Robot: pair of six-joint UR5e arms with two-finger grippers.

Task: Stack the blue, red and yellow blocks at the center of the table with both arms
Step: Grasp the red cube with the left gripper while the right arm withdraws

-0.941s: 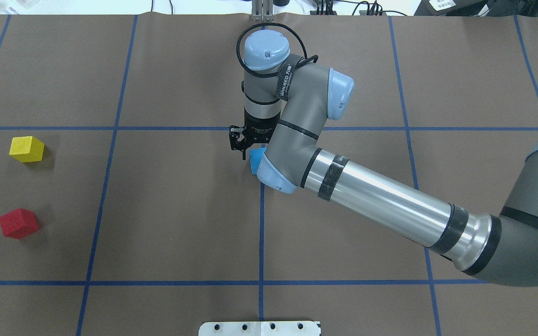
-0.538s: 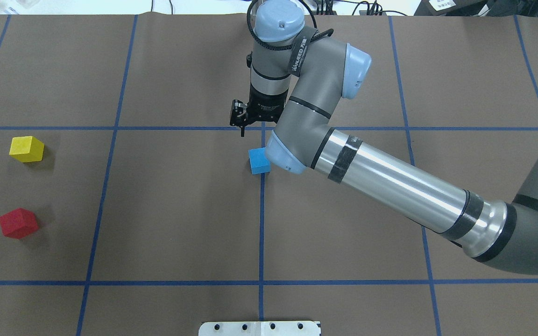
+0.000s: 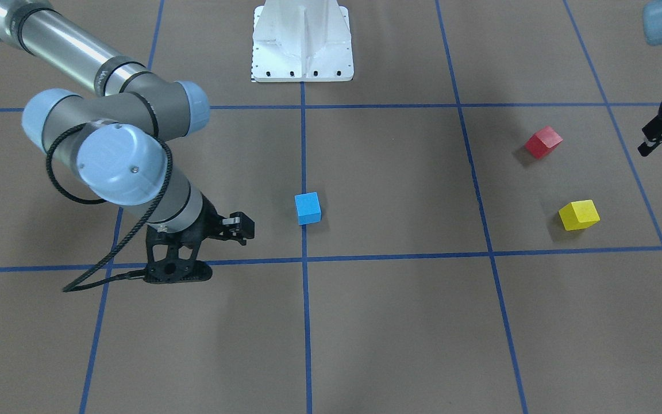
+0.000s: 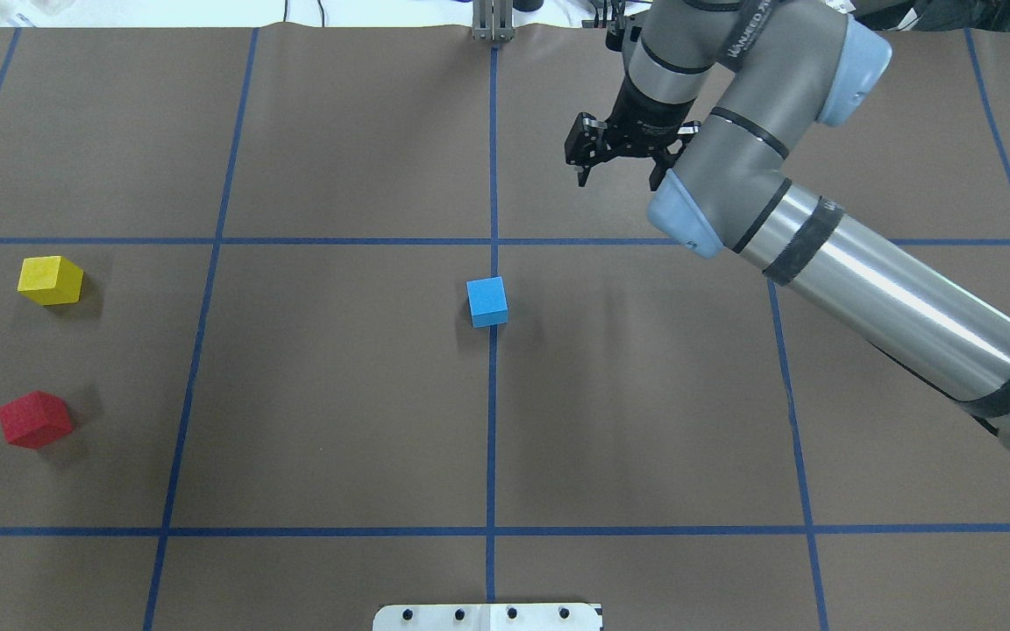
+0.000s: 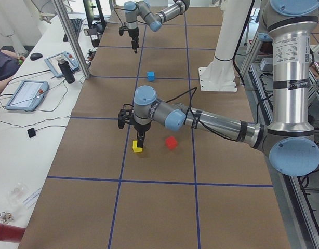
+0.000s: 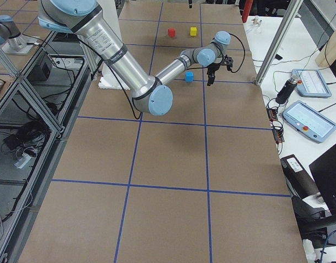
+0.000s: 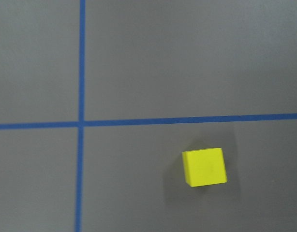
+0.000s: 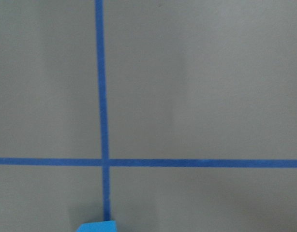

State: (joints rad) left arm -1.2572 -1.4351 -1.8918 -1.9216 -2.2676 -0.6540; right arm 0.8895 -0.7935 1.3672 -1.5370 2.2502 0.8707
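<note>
Looking straight down on the brown table (image 7: 187,58): one blue tape line (image 7: 81,58) runs top to bottom near the left, and a second tape line (image 7: 197,119) cuts across the middle, crossing it. The yellow block (image 7: 204,167) sits just below the second line, lower right of the crossing, touching neither line, with a soft shadow on its left.

Bright, even light from above floods the table (image 4: 338,394). Soft, short shadows hug the blue block (image 4: 487,301), red block (image 4: 34,419) and yellow block (image 4: 50,280), falling to the right of the red and yellow ones but to the left of the blue one in the overhead view. A white glare streak runs along the right arm's silver tube (image 4: 899,302). Both wrist views look greyer and slightly soft; the overhead is crisp.
</note>
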